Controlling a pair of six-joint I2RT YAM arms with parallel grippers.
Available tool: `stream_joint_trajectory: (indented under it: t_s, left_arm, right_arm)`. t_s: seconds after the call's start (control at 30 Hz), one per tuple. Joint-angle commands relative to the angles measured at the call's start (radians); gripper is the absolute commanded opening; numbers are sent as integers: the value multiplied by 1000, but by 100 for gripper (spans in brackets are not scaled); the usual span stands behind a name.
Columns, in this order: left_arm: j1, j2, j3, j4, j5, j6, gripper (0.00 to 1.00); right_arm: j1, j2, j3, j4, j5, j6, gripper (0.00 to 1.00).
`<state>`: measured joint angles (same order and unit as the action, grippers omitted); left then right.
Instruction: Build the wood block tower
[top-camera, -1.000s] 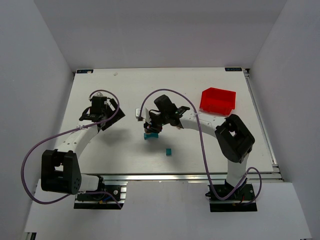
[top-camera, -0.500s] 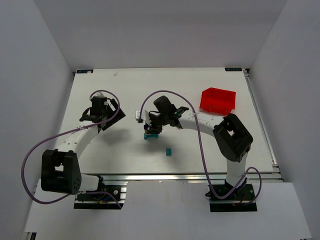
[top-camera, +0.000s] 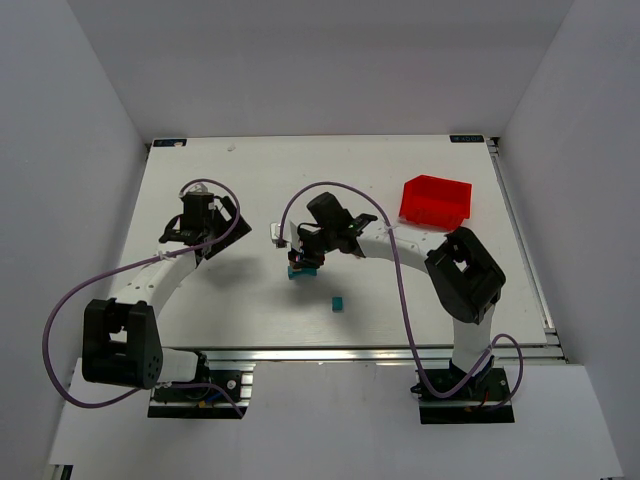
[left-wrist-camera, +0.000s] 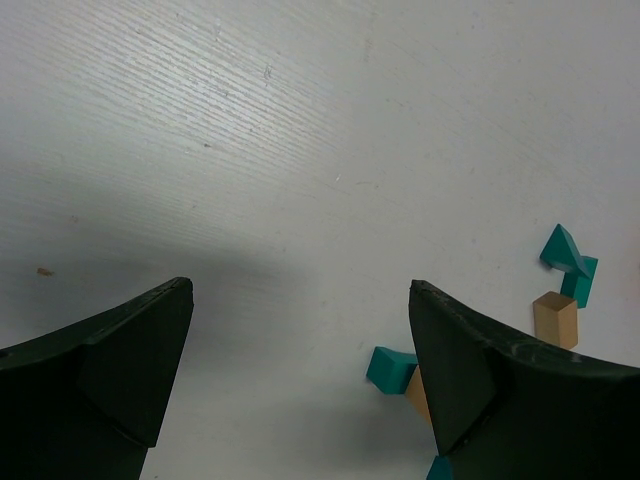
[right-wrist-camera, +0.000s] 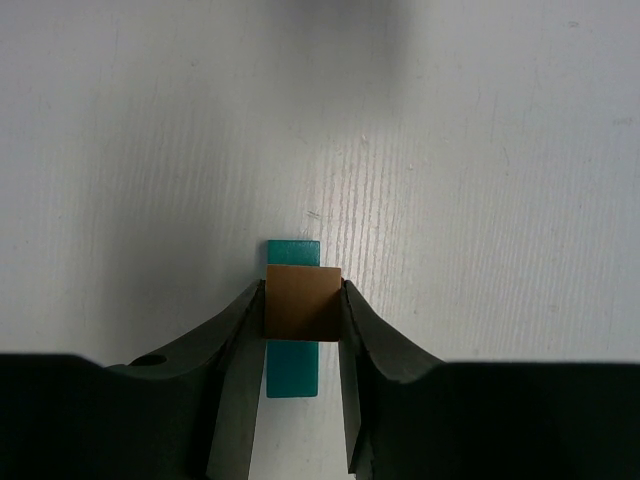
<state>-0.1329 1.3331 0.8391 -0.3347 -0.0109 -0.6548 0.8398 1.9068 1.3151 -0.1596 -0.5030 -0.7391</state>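
Tan block (right-wrist-camera: 302, 300) pinched between the right gripper (top-camera: 302, 262) fingers (right-wrist-camera: 240, 330), directly over a teal block (right-wrist-camera: 293, 250) of the wood block tower (top-camera: 296, 272) near tabletop (top-camera: 240, 290) centre (contact between them unclear). Left gripper (left-wrist-camera: 300, 330) fingers spread, empty, at 9 o'clock of the tower; loose teal cube (top-camera: 339, 303) at 5 o'clock.

This looks like a robotics lab test cell. A bare white surface (top-camera: 250, 180) is boxed in by plain white panels (top-camera: 320, 60) on three sides. The left arm (top-camera: 150, 280) and right arm (top-camera: 420, 245) are bolted to an aluminium rail (top-camera: 340, 352) at its near edge, trailing purple cables (top-camera: 60, 330). A red plastic bin (top-camera: 434, 202) and small wood blocks (top-camera: 339, 303) are the only props.
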Motion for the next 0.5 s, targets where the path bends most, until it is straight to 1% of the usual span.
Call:
stream_joint_trajectory:
  t_s: [0.0, 0.2, 0.27, 0.3, 0.47]
  left_arm:
    - [-4, -48, -15, 16, 9, 9, 98]
    - [-4, -46, -12, 17, 9, 11, 98]
    - [-4, -48, -14, 16, 9, 11, 98]
    - [-4, -48, -14, 17, 11, 12, 98]
    - [-5, -48, -14, 20, 9, 15, 98]
  right_arm:
    - [1, 5, -5, 9, -12, -16, 12]
    - [1, 6, -17, 26, 7, -10, 13]
    - [1, 5, -19, 31, 11, -5, 15]
    - [1, 5, -20, 31, 11, -5, 17]
    - [1, 1, -28, 32, 17, -8, 20]
